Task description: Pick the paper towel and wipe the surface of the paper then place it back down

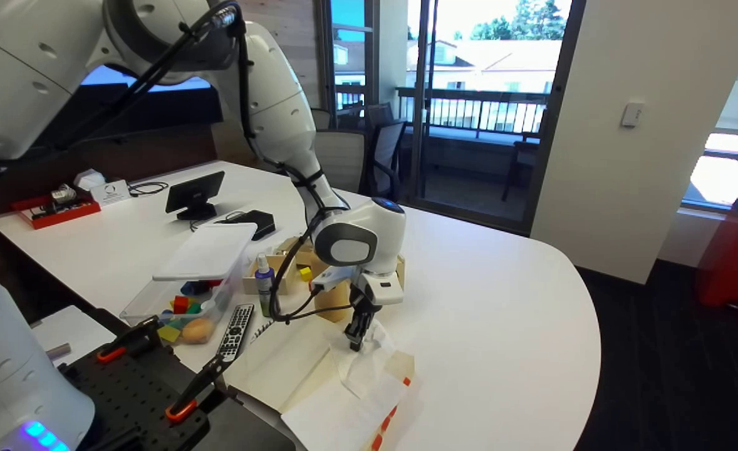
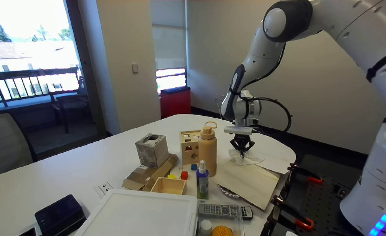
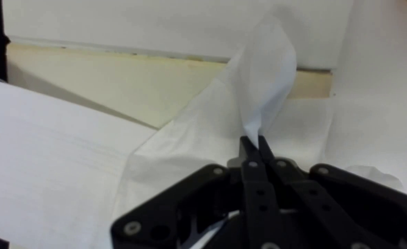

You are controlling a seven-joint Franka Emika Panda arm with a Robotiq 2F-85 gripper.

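Observation:
The paper towel is a thin white crumpled tissue, pinched up at one spot and spread out around it; it shows in both exterior views (image 1: 358, 374) (image 2: 245, 161) and in the wrist view (image 3: 203, 128). My gripper (image 1: 355, 343) points down and is shut on the towel; its fingertips also show in an exterior view (image 2: 242, 155) and in the wrist view (image 3: 254, 142). The paper, a large cream-beige sheet (image 1: 287, 363) with reddish-orange marks along one edge, lies under the towel; it also shows in an exterior view (image 2: 250, 185) and the wrist view (image 3: 113, 76).
A plain white sheet (image 1: 344, 416) lies over part of the paper. A tan bottle (image 2: 207, 150), a spray bottle (image 2: 202, 183), a wooden shape box (image 2: 189, 147) and a tissue box (image 2: 152, 150) stand nearby. A remote (image 1: 236, 331) and a plastic bin of blocks (image 1: 146, 300) sit beside the paper.

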